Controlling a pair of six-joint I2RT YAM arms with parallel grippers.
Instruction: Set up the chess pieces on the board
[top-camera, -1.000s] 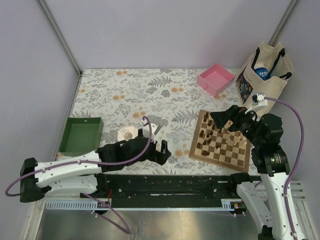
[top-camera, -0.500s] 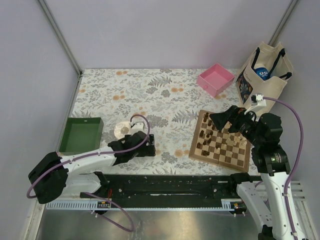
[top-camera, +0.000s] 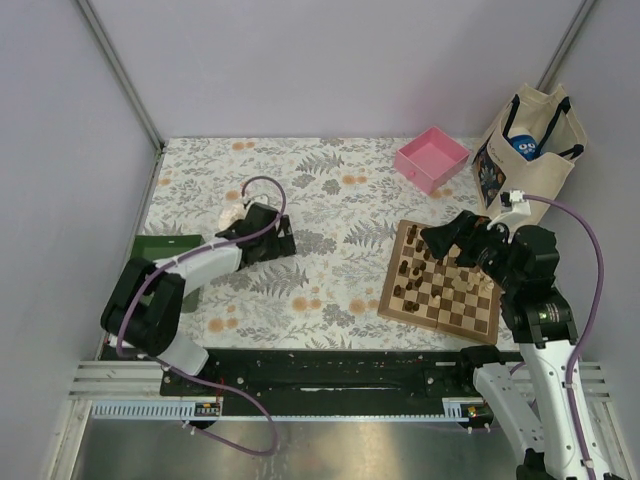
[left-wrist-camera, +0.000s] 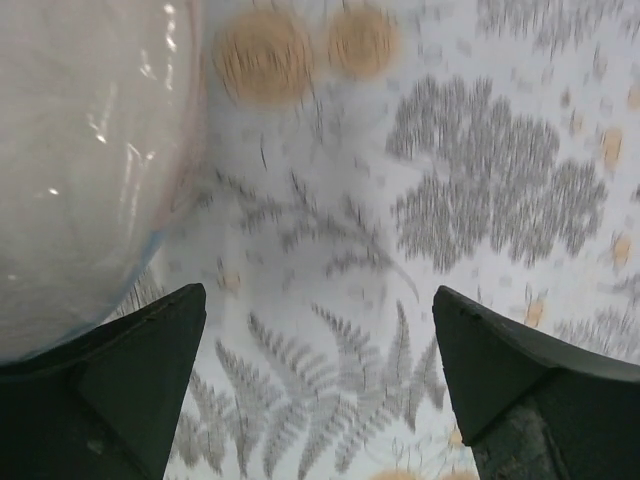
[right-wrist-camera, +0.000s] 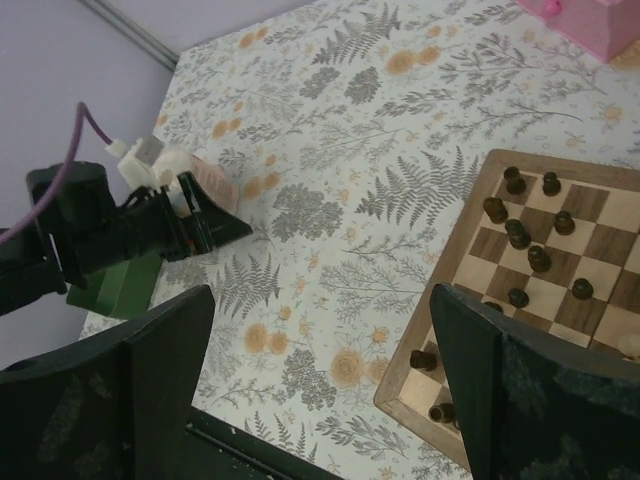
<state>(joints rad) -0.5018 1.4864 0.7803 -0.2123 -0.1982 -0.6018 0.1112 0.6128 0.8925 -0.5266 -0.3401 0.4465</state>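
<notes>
**Overhead and wrist views of a two-arm chess set-up.** The chessboard (top-camera: 437, 320) lies at the lower right of the overhead frame on a fern-print tablecloth (top-camera: 330, 190). A pink tray (top-camera: 432, 158) and a tote bag (top-camera: 525, 135) sit above it.

The chess pieces (top-camera: 412, 268) are on the board. Dark ones stand scattered over several rows on its left half, not in two orderly ranks. A few pale ones line its right edge. No piece is seen off the board.

The right gripper (top-camera: 445, 236) hovers over the board's upper left corner, jaws spread to full width and holding nothing. Its own camera shows tablecloth between the fingers and dark pieces at the right of the frame.

The left gripper (top-camera: 284, 240) hangs at centre left of the overhead frame, well apart from the board and near a green tray (top-camera: 160, 243). Its jaws are wide apart and empty. A pale translucent rounded object (left-wrist-camera: 80, 170) lies just outside one finger, at the upper left of the wrist frame.

Step in hand, by judgement: sorting the dark pieces onto their starting squares, with the right arm poised to choose one. The next move calls for centring over a single piece, lowering, and closing narrowly. Neighbouring pieces stand close and could be toppled.
</notes>
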